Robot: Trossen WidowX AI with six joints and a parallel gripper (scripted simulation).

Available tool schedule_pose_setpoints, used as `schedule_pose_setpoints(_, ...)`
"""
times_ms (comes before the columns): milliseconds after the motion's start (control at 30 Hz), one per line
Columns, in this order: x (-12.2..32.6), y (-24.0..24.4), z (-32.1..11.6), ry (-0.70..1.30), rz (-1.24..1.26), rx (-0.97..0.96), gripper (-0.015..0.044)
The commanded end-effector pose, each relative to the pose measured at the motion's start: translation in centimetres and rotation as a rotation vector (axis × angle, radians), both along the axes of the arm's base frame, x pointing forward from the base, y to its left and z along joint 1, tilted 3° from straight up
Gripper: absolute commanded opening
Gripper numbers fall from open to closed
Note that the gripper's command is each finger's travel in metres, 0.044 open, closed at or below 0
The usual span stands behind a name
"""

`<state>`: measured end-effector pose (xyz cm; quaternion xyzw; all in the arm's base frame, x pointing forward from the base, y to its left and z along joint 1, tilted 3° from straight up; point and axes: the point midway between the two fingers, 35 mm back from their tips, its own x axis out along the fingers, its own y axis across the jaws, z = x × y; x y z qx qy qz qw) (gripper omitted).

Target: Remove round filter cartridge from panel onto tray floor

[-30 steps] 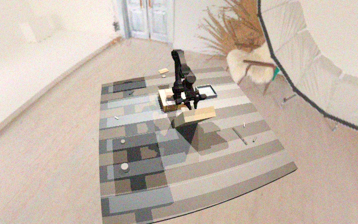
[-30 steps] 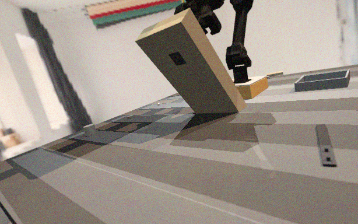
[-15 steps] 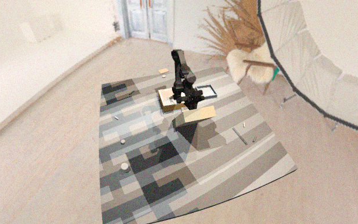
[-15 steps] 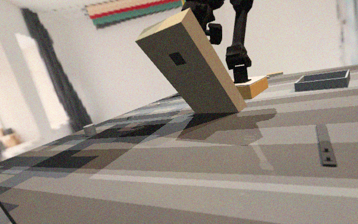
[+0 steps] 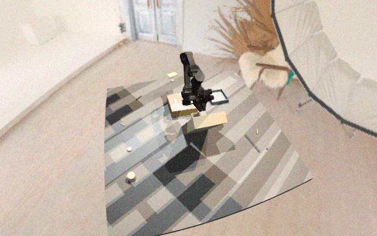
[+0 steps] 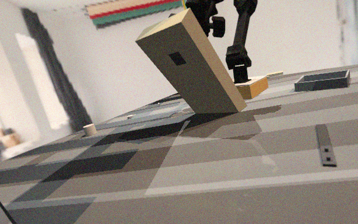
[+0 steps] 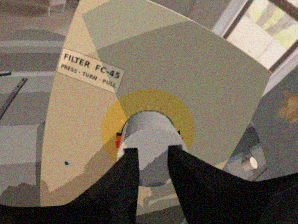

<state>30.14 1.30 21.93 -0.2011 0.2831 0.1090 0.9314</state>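
The tan service panel (image 5: 210, 120) (image 6: 190, 67) (image 7: 210, 75) stands tilted, with a yellow ring (image 7: 150, 100) around its round opening. The pale filter cartridge (image 5: 202, 114) (image 7: 151, 130) stands out from the panel face, its side wall showing. My gripper (image 7: 151, 151) is shut on the cartridge near its outer end, in front of the panel. The slots are not clearly visible, and whether the inner end is still inside the opening is hidden. The dark-walled tray (image 5: 227, 100) (image 6: 322, 85) lies apart, beyond the panel, with no cartridge in it.
The arm's base is at an orange-sided box (image 5: 183, 113) (image 6: 259, 87) behind the panel. A flat grey bar (image 5: 252, 143) (image 6: 325, 140) lies on the striped surface. A white cylinder (image 5: 131, 176) (image 6: 90, 130) and a small disc (image 5: 129, 149) are on the other side.
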Motion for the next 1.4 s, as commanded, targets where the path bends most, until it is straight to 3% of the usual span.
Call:
schedule_pose_setpoints(0,-1.5,-0.3,1.1,-0.001,-0.011,0.008,0.0000)
schedule_pose_setpoints(500,-3.2,-0.4,1.7,0.002,-0.017,0.016,0.0000)
schedule_pose_setpoints(1267,-6.7,-0.4,-5.0,0.005,-0.017,0.016,0.0000)
schedule_pose_setpoints(1367,-6.6,-0.4,-4.7,0.014,-0.019,0.011,0.0079)
